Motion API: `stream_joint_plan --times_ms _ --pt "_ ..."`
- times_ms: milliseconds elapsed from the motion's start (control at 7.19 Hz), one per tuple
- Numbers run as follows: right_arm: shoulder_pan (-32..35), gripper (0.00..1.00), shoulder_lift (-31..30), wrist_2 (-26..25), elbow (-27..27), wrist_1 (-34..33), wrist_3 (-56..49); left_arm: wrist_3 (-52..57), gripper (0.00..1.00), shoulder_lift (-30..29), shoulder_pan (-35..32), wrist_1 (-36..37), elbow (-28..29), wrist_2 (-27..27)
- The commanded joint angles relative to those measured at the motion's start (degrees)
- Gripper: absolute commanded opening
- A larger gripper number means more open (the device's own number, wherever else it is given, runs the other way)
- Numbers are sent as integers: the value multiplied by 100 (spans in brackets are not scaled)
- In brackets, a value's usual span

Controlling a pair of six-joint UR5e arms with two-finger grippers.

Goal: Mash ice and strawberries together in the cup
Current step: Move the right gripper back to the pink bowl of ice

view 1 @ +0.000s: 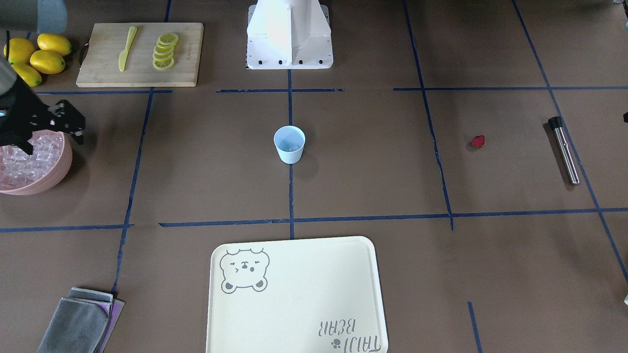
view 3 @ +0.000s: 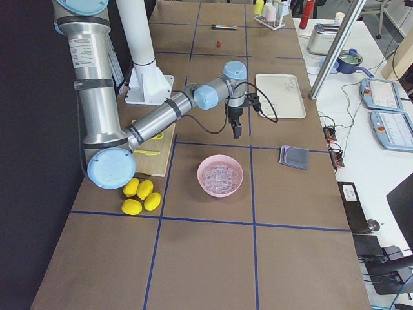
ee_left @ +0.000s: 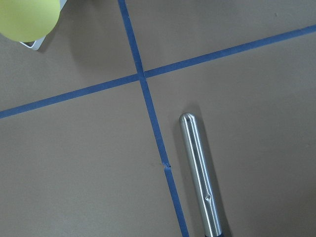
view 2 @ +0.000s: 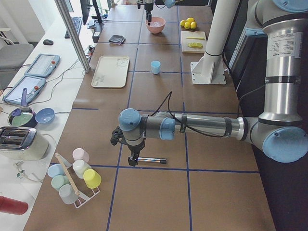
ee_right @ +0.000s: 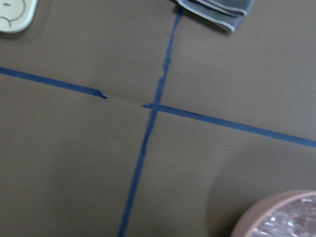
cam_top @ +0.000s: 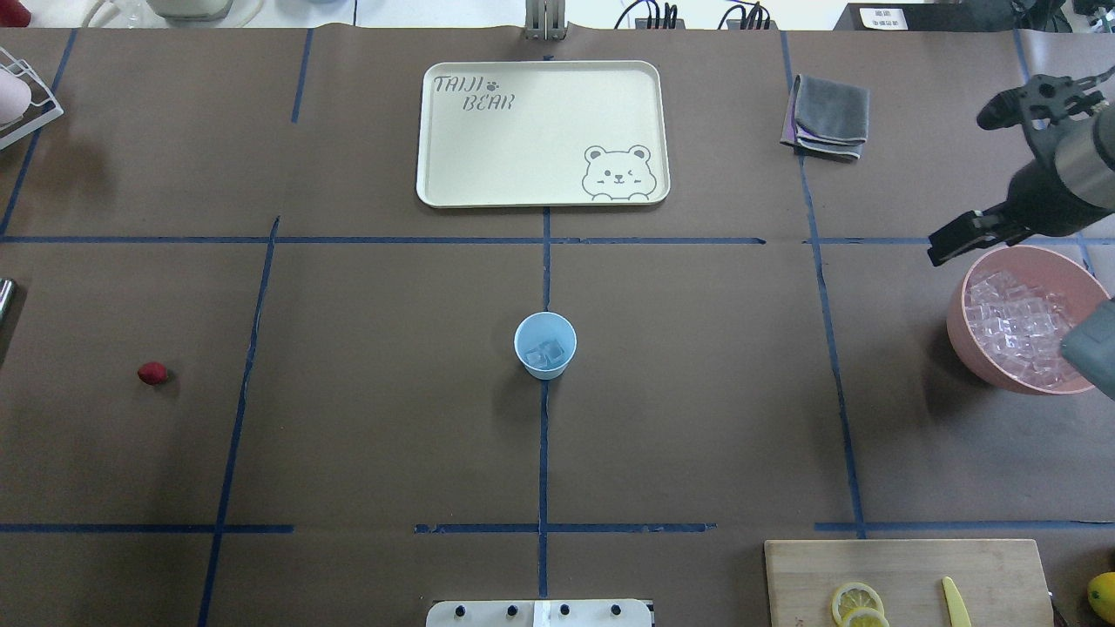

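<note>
The cup (cam_top: pixel 545 346) stood upright at the middle of the table (cam_top: pixel 697 418), alone on a tape line. A few cubes of ice (cam_top: pixel 548 352) lay in its bottom. The strawberry (cam_top: pixel 152 374) was not in it; it lay well apart, toward the robot's left.

The likeliest trouble seemed to be the cup itself. It looked light and tapered and nothing braced it, so a downward push with the muddler (view 1: pixel 564 150) could skid or tip it and throw out the slippery cubes. The strawberry looked small and soft, so a hard pinch might crush it and a glancing one might roll it away. The muddler lay flat and was round, so it could roll when pinched.

The left claw (view 2: pixel 133 160) hung high over the muddler. It showed clearly only in the left-side view, but its fingers were wide apart and did not touch the rod. The right claw (view 3: pixel 237 131) hung beside the pink bowl (cam_top: pixel 958 335) of ice. A careless swing there could knock the rim. Its fingers were wide apart and gripped nothing.

The exact count of cubes in the cup was hard to make out. The left wrist view cut off the muddler's lower end.
</note>
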Motion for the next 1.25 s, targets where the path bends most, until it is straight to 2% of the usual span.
stream_joint_plan --times_ms 0,139,278,1113 --pt "242 98 -1165 72 -366 1441 -457 0 100 0 0 0 -30 0" --pt "242 96 -1213 54 -735 1875 -423 0 100 0 0 -9 -47 0" --pt "234 92 -1187 2 -938 1888 -414 0 100 0 0 -9 -47 0" --pt "6 78 -1134 -78 -1125 1844 -335 0 100 0 0 9 -30 0"
